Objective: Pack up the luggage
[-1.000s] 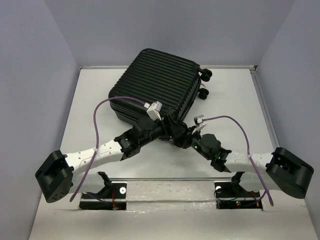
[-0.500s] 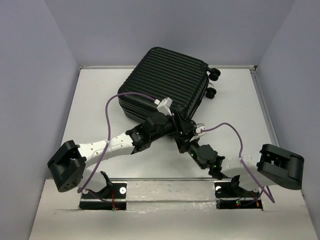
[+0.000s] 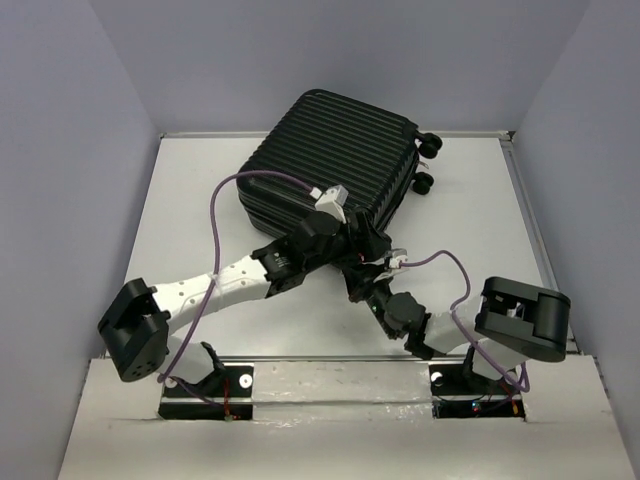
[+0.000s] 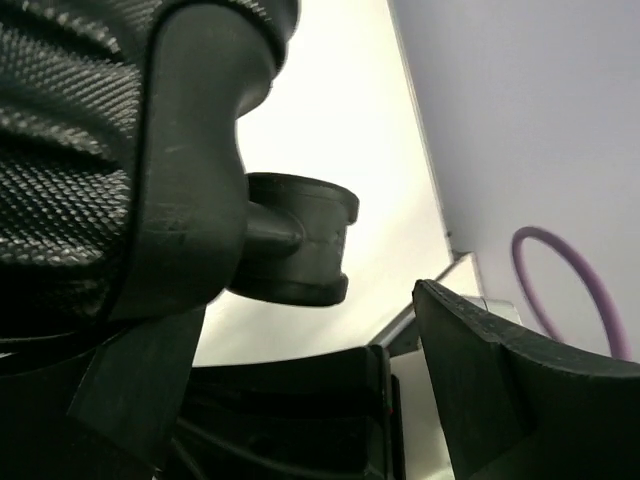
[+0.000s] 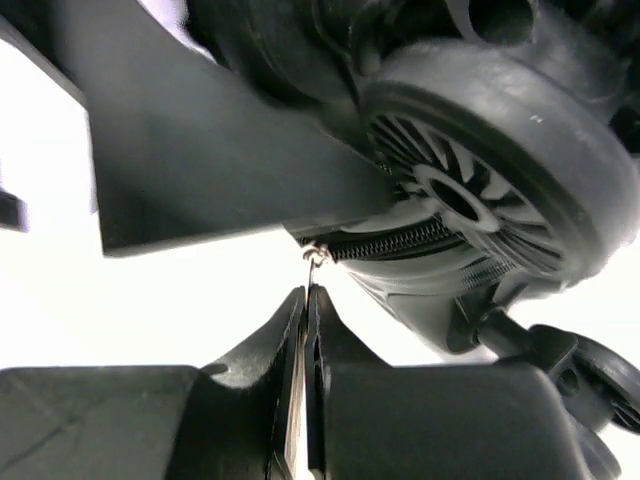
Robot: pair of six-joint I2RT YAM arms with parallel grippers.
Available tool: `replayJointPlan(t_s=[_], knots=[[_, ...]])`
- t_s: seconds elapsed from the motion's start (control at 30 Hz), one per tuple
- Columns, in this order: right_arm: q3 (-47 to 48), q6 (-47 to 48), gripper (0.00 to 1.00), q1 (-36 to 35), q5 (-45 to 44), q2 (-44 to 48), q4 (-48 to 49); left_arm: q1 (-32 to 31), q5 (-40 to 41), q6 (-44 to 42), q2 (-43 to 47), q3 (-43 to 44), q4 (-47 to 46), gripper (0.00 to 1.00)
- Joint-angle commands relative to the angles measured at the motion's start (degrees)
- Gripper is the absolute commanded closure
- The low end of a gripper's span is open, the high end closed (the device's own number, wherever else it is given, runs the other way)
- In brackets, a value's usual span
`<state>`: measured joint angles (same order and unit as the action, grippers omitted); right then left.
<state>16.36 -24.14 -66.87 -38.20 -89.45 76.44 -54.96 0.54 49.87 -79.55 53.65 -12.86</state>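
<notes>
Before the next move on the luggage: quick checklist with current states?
1. Luggage on table, shells closed: ok.
2. Left gripper open, beside a wheel: ok.
3. Right gripper shut: ok.
4. Right gripper holding the zipper loop: ok.
5. Left arm clear of right arm at the near corner: not ok, crowded.

On the table [image 3: 180, 230], toward the back and middle: the luggage [image 3: 335, 160], lying flat, with two wheels [image 3: 428, 146] at its far right corner. At its near right corner: left gripper [image 4: 310, 330] and right gripper [image 5: 308, 297], close together, another wheel [image 5: 470, 190] just beside the right one's tips.
</notes>
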Motion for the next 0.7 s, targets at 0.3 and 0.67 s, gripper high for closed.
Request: replayJointPlan(t_s=[0.3,0.67], knots=[[-2.8,-3.6,0.93,-4.0,9.6,13.7,-22.8,35.2,1.9,-18.3,22.2,4.5,11.9,0.01],[0.0,-11.6,0.13,-4.0,22.0,33.2,-57.1,47.3,-7.1,-20.1,28.0,-1.6,12.8,0.01]])
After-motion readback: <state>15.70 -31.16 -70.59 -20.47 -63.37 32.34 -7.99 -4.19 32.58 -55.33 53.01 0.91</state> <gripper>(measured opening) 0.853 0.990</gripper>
